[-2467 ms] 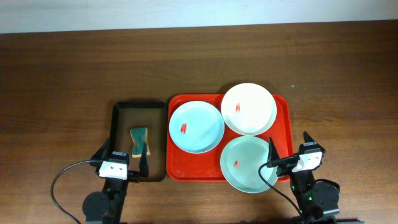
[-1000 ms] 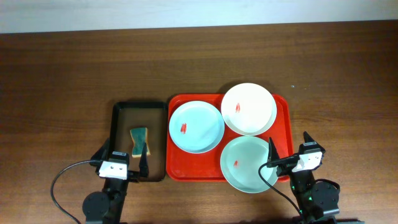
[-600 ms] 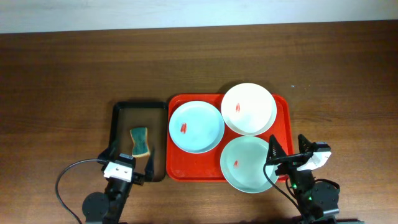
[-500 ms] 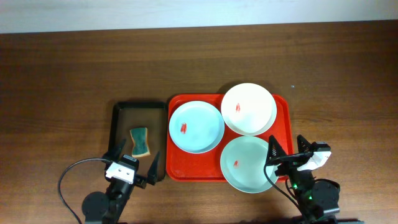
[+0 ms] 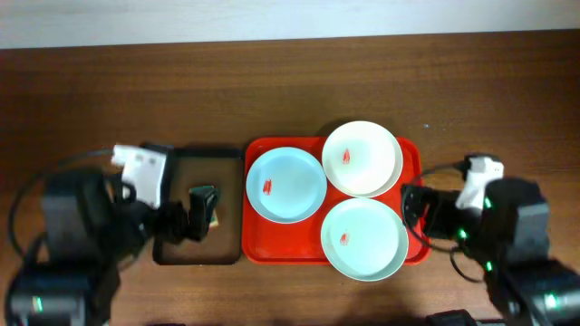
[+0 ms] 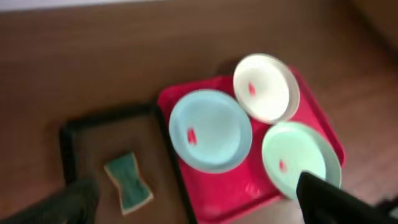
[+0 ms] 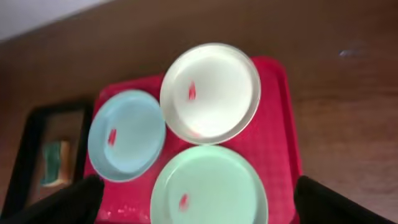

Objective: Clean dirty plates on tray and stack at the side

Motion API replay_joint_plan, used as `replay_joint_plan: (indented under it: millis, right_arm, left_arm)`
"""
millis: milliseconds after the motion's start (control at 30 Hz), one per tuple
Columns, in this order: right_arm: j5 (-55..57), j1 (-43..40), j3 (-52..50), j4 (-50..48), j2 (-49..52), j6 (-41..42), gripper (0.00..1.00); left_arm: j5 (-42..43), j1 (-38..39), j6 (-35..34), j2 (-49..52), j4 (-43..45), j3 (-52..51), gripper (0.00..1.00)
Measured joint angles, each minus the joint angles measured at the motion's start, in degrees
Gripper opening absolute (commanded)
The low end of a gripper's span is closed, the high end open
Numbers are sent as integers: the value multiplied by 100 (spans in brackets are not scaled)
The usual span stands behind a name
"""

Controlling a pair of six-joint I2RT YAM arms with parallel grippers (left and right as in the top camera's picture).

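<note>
At the far left, the left fingers [image 6: 74, 202] are dark, blurred prongs set wide apart with nothing between them, hovering over the small black tray [image 5: 172, 161], a rounded rectangle with a brown floor. In it lies a green sponge [image 6: 127, 180], waisted in shape with a yellowish edge; seen from overhead, the fingers partly cover it, and contact cannot be judged. Just beside it on the brown wood-grain surface [image 5: 272, 81] sits the glossy red plastic tray [image 5: 272, 240] with rounded corners and a raised rim. It carries three round, shallow, smooth plates, each with a small red smear: the pale blue plate [image 5: 286, 185] on its left side, the white plate [image 5: 362, 159] at its far right corner, and the pale green plate [image 5: 366, 238] overhanging the near rim. The right fingers [image 7: 68, 199] are likewise spread wide and empty, at the tray's right edge.
</note>
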State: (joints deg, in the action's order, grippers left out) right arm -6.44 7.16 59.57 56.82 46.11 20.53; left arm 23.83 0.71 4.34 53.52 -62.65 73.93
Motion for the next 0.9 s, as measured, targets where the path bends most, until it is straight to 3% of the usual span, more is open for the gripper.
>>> replay_joint_plan:
  millis: [33,133,167,200,233,300,333,400,500,533,567,600,633,667,733,767,800,867,900]
  right_arm:
    - [-127,0,33,24,267,-4,98]
    - [-896,0,50,-197,1158,0,98]
    - [-1008,0,55,-201,1349,0,98]
    - [-1196,0,66,-122,1641,0,99]
    - [-1342,0,70,-114,1884,-2,93]
    - [-1534,0,70,-111,2229,13,59]
    - [-1617,0,70,-129,2527,-2,41]
    - [-1690,0,70,-133,2964,0,14]
    - [-1711,0,70,-160,3501,0,12]
    - [-1711,0,72,-175,3585,2,50]
    - [-1711,0,72,-208,3663,2,76]
    - [-1711,0,70,-247,3676,9,89]
    - [-1711,0,72,-354,3679,2,91]
    - [-1725,0,72,-470,3679,-9,90]
    - [-1786,0,72,-739,3679,0,61]
    - [-1814,0,72,-809,3679,22,41]
    - [-1825,0,74,-909,3679,61,32]
    - [-1829,13,74,-916,3679,271,29]
    - [-1794,94,74,-918,3679,328,36]
  left_arm:
    - [2,0,0,599,-439,509,99]
    - [-2,0,2,1589,-1051,752,100]
    - [-2,2,0,1899,-1281,754,91]
    - [0,0,0,2065,-1327,765,64]
    - [-2,0,22,2304,-1416,767,43]
    - [0,0,0,2651,-1574,774,3]
    - [-2,0,9,2861,-1626,774,0]
    - [-2,2,20,3051,-1641,765,0]
    - [-138,2,-127,3051,-1519,516,0]
    - [-256,2,-225,3051,-1458,433,0]
    - [-391,2,-352,3051,-1381,315,0]
    - [-452,2,-424,3053,-1329,229,0]
    - [-485,17,-463,3053,-1255,166,3]
    - [-533,46,-492,3056,-1176,85,18]
    - [-586,160,-564,3056,-1084,31,31]
    - [-590,201,-597,3056,-1040,26,33]
    - [-616,262,-595,3056,-931,22,34]
    - [-619,391,-590,3056,-859,20,44]
    - [-625,450,-590,3056,-817,15,62]
